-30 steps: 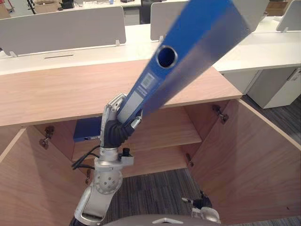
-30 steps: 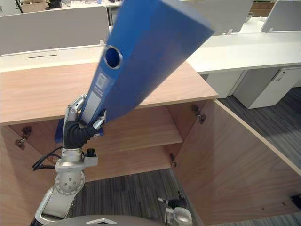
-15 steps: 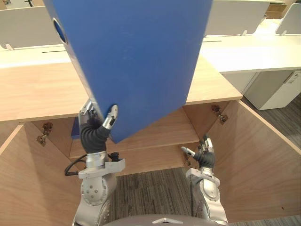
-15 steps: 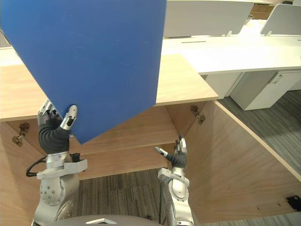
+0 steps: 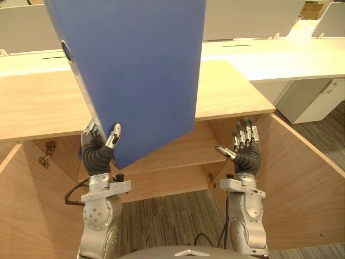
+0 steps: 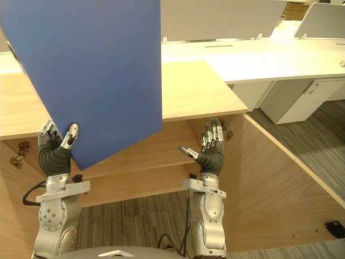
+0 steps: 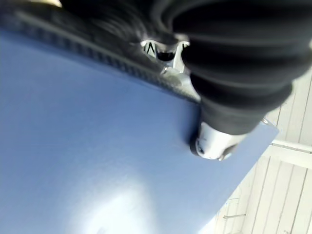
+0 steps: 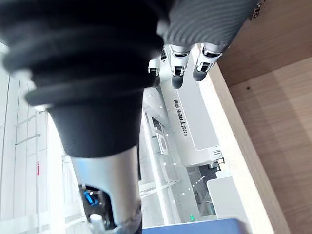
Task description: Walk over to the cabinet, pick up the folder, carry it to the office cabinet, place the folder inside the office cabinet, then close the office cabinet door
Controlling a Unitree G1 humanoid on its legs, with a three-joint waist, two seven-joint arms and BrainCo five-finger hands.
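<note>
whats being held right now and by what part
The left hand grips the blue folder at its bottom corner by the spine, thumb on the cover. The right hand is open and empty.

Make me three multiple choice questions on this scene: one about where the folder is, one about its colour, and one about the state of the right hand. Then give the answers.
1. Where is the folder?
A. In the right hand alone.
B. In the left hand, raised before the cabinet.
C. In both hands.

2. What colour is the folder?
A. Red.
B. Green.
C. Blue.

3. How is the right hand?
A. Open and empty.
B. Shut on the folder.
C. Shut, holding nothing.

Answers: 1 B, the left hand grips its lower corner. 2 C, its cover is plain blue. 3 A, its fingers are straight, with nothing in them.
</note>
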